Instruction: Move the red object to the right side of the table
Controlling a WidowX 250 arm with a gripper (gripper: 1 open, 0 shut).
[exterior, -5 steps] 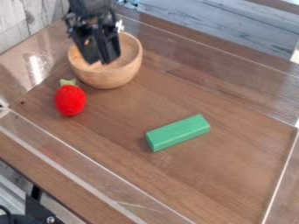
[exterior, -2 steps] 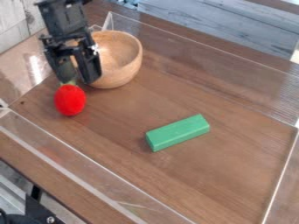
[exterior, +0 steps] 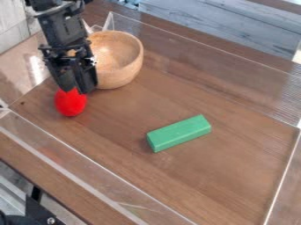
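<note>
Obs.: the small bright red rounded strawberry-like toy (exterior: 72,104) sits on the dark brown wood-grain desk (exterior: 223,176) at its left side, just in front of the round light wooden bowl (exterior: 112,58) and well apart from the green rectangular block (exterior: 179,133), which lies nearer the middle. The black tool (exterior: 70,86) stands steeply nose-down directly over the toy, its two dark fingers (exterior: 84,77) reaching the toy's upper half and hiding its top. The jaws are partly spread with the toy's top between them; from this view you cannot tell whether the pads already press on it, so treat the grasp as not yet made. Step in hand, by my reading: closing on the toy. To do it well, get the fingers down past the widest part of the rounded body before you squeeze, since a pinch high on a curved surface is likely to squirt it out sideways. Keep the tool centred so both pads meet the toy together; one pad arriving first would probably nudge it toward the bowl or the clear plastic wall (exterior: 26,68). Close gently, as the toy looks soft. Lift straight up until clear of the desk before you carry it right, and pass behind or above the green block.
</note>
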